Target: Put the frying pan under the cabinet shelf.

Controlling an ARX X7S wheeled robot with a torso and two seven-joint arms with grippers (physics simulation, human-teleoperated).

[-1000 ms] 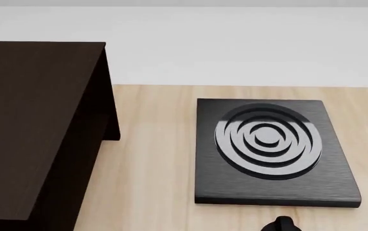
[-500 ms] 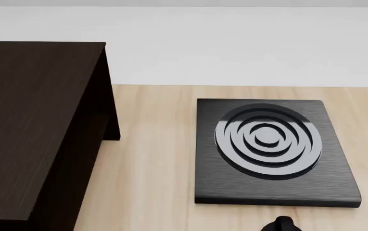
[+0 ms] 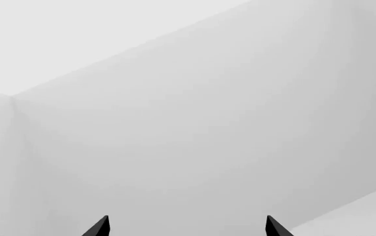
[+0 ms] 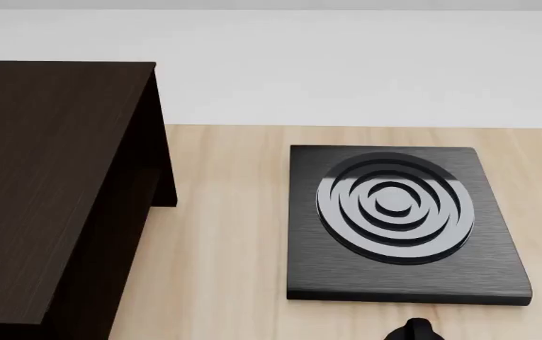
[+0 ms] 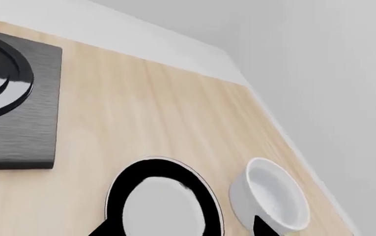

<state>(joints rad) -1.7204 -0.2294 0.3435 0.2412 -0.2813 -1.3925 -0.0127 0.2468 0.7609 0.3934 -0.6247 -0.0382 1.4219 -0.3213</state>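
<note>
My left pincer (image 3: 186, 228) stands with its tips spread wide, facing bare wall; my right pincer (image 5: 178, 228) is likewise spread, tips flanking the frying pan (image 5: 163, 201) below it. On the bench (image 4: 223, 234), the cabinet shelf (image 4: 53, 191) fills the left side, with open wood between it and the black square plate (image 4: 398, 223). The pan sits just beside the white bowl (image 5: 270, 194), near the bench edge

A bare simulated kitchen: a pale wooden desk (image 4: 223, 234) carrying a ringed black hob plate (image 4: 398, 223), frying pan (image 5: 161, 199), white bowl (image 5: 273, 194) and dark cabinet shelf (image 4: 53, 184).
</note>
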